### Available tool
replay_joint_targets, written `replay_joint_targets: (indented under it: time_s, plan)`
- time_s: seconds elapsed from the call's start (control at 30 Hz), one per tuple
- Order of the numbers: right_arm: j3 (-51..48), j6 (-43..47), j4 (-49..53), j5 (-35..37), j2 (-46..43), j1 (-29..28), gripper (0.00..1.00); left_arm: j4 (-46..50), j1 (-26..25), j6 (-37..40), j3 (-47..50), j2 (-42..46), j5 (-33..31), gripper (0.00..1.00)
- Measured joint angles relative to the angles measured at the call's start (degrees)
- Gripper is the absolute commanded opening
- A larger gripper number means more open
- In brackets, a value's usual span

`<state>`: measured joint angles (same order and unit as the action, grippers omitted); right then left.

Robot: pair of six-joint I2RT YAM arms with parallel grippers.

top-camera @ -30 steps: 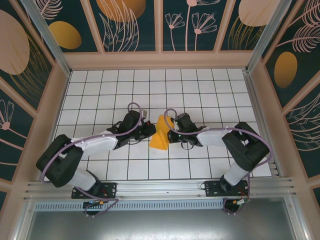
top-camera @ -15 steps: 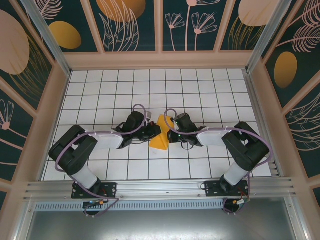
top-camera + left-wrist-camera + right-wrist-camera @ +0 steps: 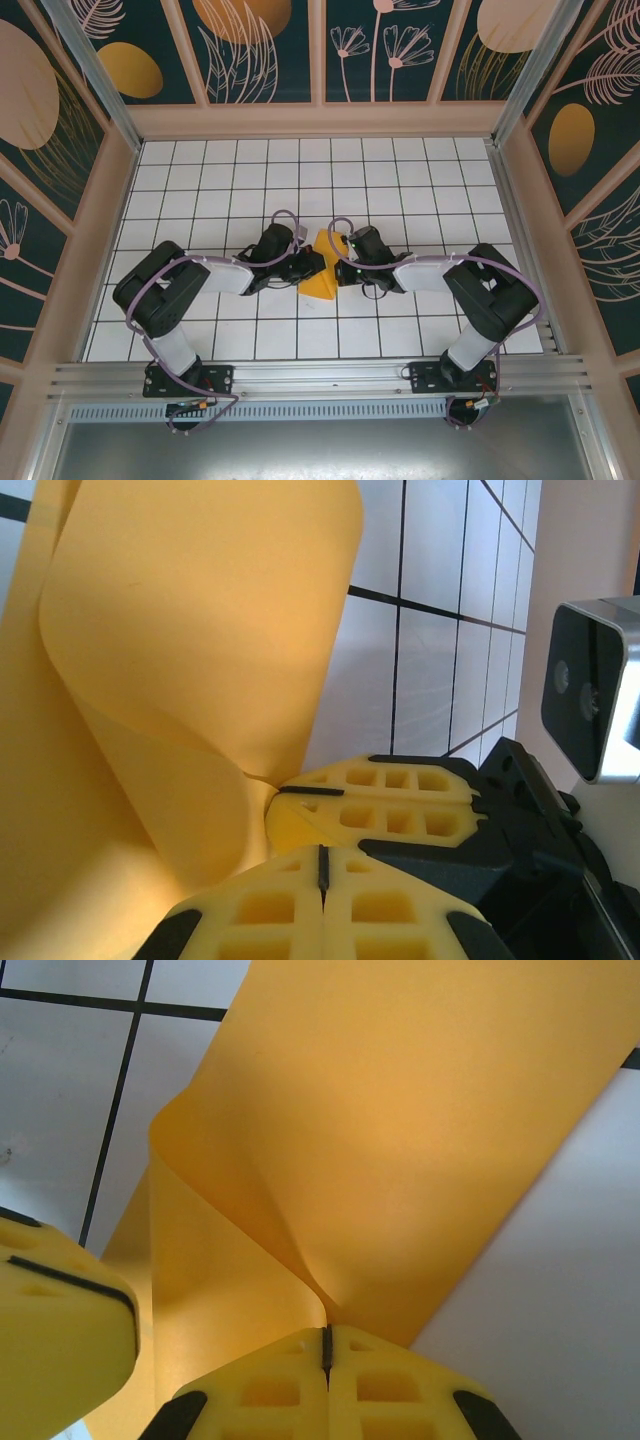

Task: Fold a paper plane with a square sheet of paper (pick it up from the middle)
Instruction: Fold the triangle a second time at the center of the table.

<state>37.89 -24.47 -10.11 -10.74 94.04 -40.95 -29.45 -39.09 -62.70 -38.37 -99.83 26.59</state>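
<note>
From above, the square sheet of paper (image 3: 320,282) sits as an orange-yellow wedge at the middle of the tabletop (image 3: 400,180), between the left pincer (image 3: 312,264) and right pincer (image 3: 340,270). The wrist views reveal it curling upward, its bunched fold pinched by the right pincer. The left pincer is pressed together alongside.

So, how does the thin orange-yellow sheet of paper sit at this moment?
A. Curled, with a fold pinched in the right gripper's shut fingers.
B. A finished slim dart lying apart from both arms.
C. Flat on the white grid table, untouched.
A: in the right wrist view the thin orange-yellow sheet of paper curls over and narrows into the closed seam of the right gripper.
</note>
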Motion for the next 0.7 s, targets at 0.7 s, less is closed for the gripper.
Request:
replay_joint_targets:
  time_s: [0.7]
  plan:
    - [1.3, -1.0, 2.8, 0.8, -0.9, 0.0, 0.23, 2.8, 0.0, 0.3, -0.3, -3.8, -2.0, 0.0]
